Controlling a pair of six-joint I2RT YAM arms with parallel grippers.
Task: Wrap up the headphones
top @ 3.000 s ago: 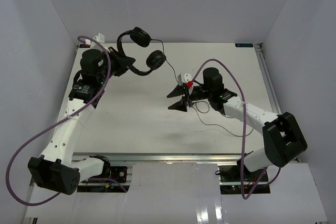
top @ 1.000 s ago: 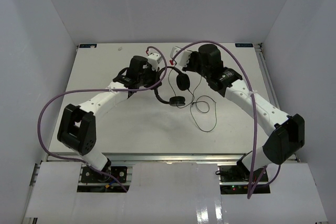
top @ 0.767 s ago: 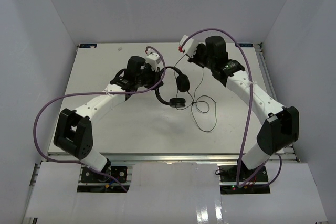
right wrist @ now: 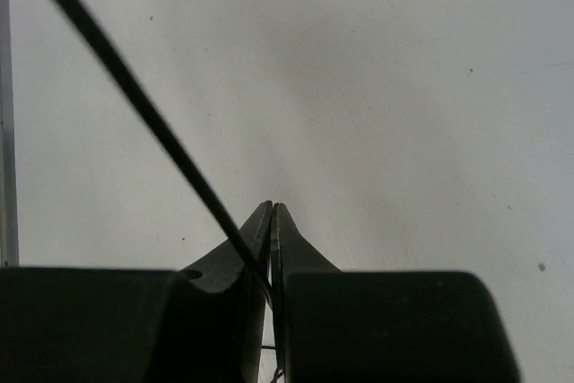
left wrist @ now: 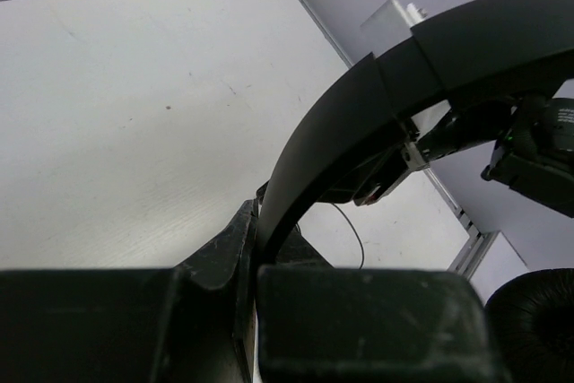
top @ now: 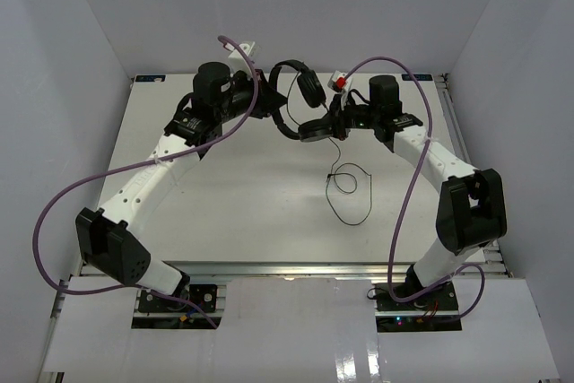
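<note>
loose cord (top: 343, 182): lies on the table (top: 215, 208) in a small loop with a tail running nearer; the rest rises toward the far end.
right gripper (right wrist: 272, 213): jaws pressed together on the thin cord, just beside the lower earcup (top: 316, 130).
left gripper (left wrist: 256, 226): clamped narrow on the headband (left wrist: 377, 87), holding it off the table.
headphones (top: 310, 90): lifted over the far part of the table, between the two grippers.
step: probably mid-wrap; much cord not yet wound, turns made cannot be told.
next move: calls for leading the pinched cord round the headphones while the left gripper holds steady, taking up slack without snagging.
</note>
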